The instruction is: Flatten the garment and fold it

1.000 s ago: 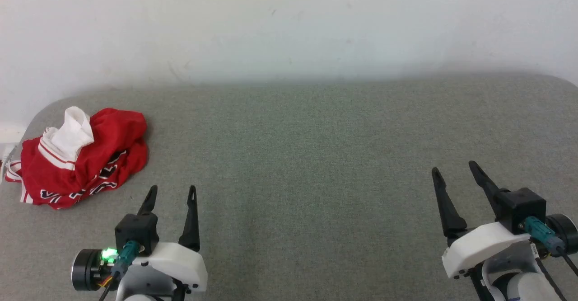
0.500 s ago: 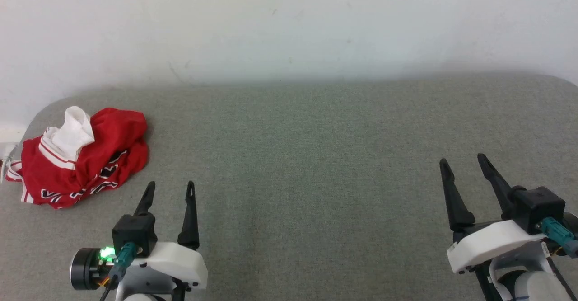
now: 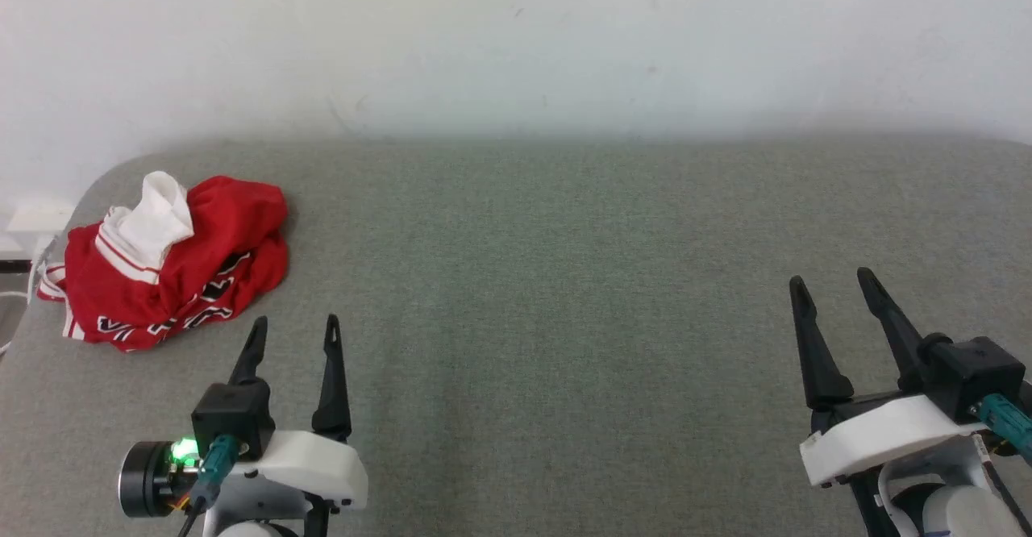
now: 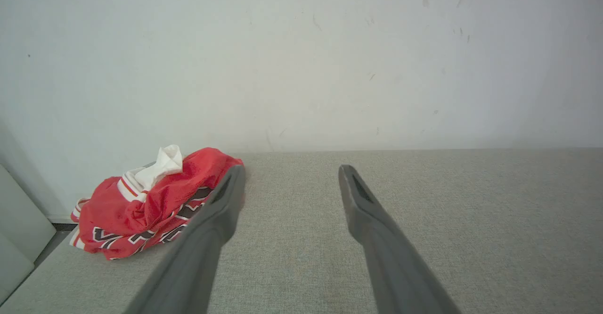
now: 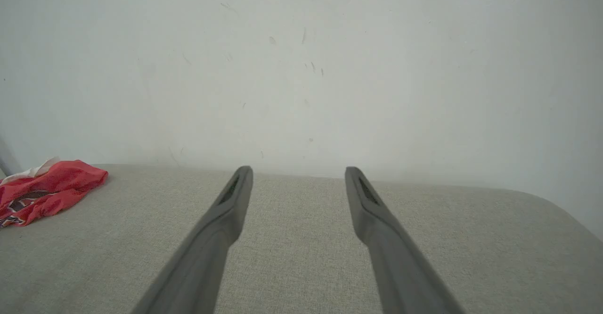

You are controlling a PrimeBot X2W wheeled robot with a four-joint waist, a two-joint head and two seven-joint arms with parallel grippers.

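Red garment (image 3: 173,271) lies crumpled at the far-left corner of the grey pad (image 3: 564,279). Left gripper (image 3: 294,323) has edged toward it, fingers spread wide, empty, near but not touching. Right gripper (image 3: 830,279) is equally wide, empty, well apart. Flattening has not begun.

crumpled garment (image 3: 173,259) far left, tools apart

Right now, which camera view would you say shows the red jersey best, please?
The head view: the whole red jersey lies unobstructed, white sleeve and lettering visible. In the left wrist view a finger of the left gripper overlaps its edge. The right wrist view cuts it off at the left.
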